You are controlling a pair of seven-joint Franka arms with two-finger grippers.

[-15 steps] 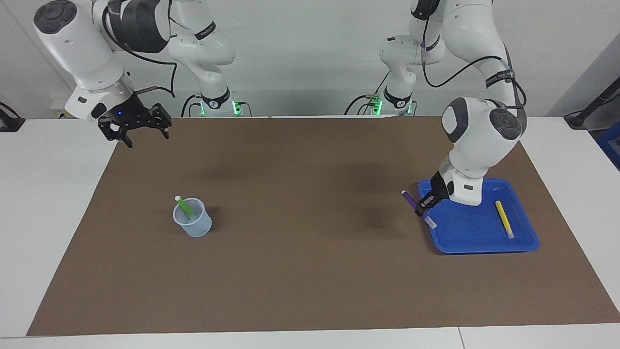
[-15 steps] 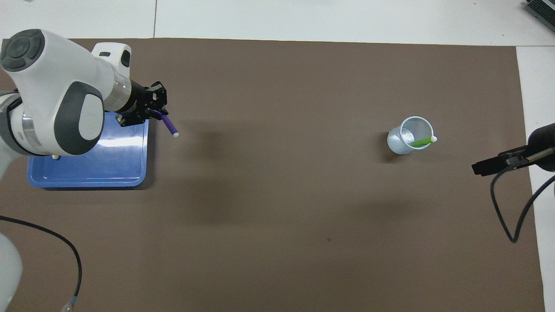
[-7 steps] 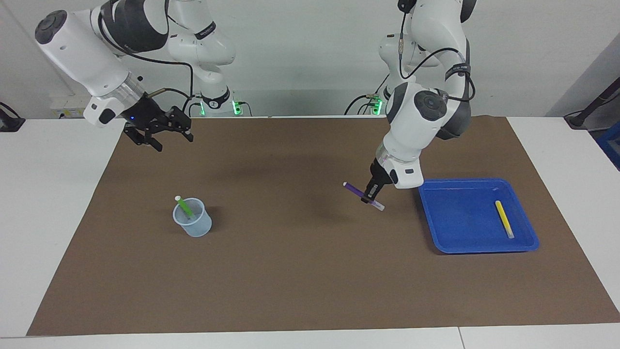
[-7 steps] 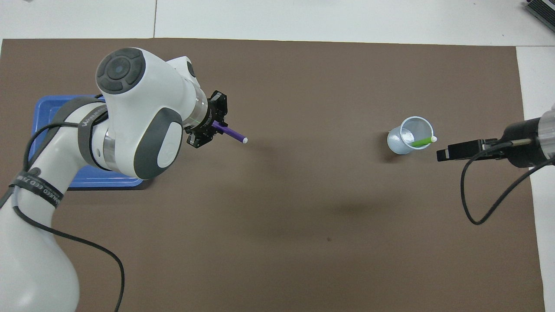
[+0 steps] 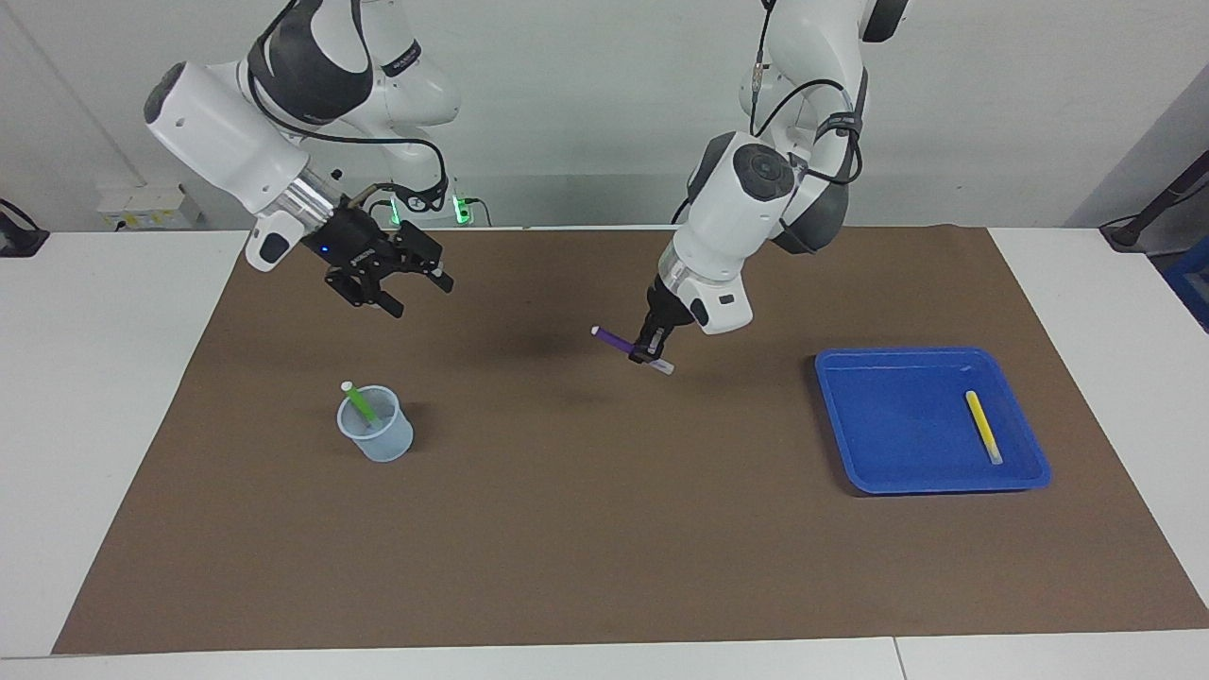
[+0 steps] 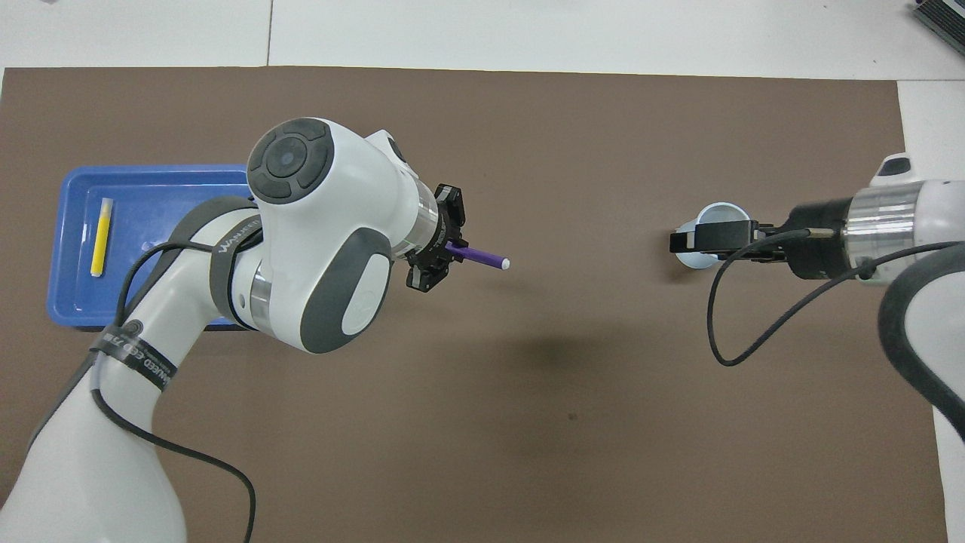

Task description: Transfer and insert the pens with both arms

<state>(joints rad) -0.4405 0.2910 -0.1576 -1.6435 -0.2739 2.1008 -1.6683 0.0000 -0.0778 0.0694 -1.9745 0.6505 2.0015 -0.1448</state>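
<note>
wall (image 5: 586, 113): plain, pale grey-white, at the robots' end of the table
table (image 5: 94, 397): white top; a seam shows along the edge farthest from the robots
mat (image 5: 604, 548): brown sheet covering most of the table, white margins left at both ends
socket box (image 5: 142, 203): white, low on the wall toward the right arm's end
light: even, soft; faint blurred shadows on the mat
blue item (image 5: 1192, 279): at the frame edge toward the left arm's end, cut off, cannot tell what

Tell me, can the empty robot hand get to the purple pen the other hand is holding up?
Probably yes. The right gripper hangs open over the cup's side of the mat, and nothing stands between it and the purple pen, which the left gripper holds in the air with its white-tipped end pointing that way.
</note>
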